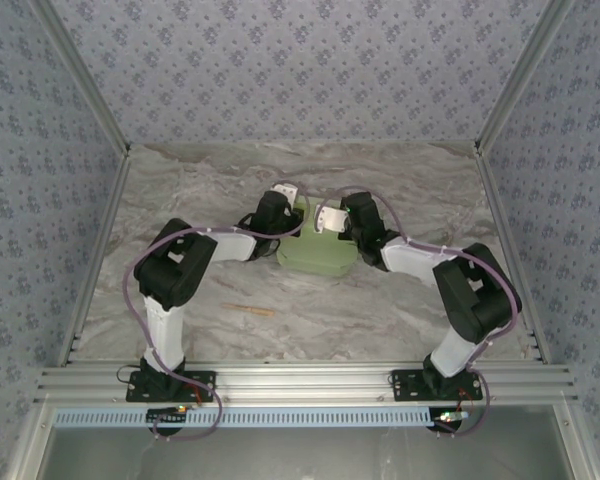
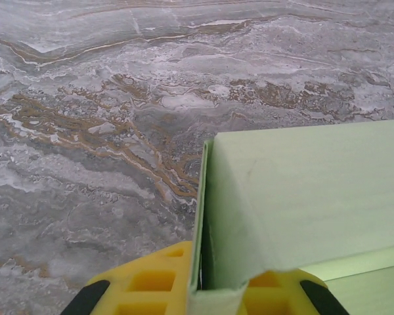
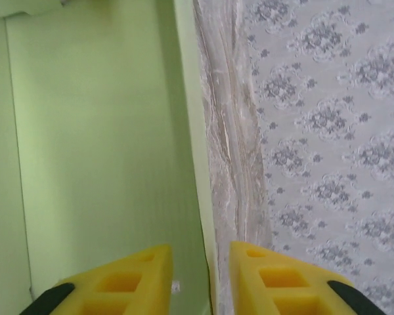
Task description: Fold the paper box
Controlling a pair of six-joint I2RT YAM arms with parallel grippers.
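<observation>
Pale-green paper box [image 1: 320,255], mid-frame, is pinched by left gripper [image 2: 218,279]; fingers of right gripper [image 3: 200,254] are spread astride its wall.

On table [image 1: 180,190]: paper box [image 1: 318,255]; left pincer [image 2: 203,292] at its left edge, right pincer [image 3: 200,275] at right; stick [image 1: 248,310] nearer, left.

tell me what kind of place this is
Most likely a robot lab test cell, not a home: a marble-patterned table boxed in by floral-patterned walls, an aluminium rail at the near edge carrying the left arm and right arm, and a paper box between them.
</observation>
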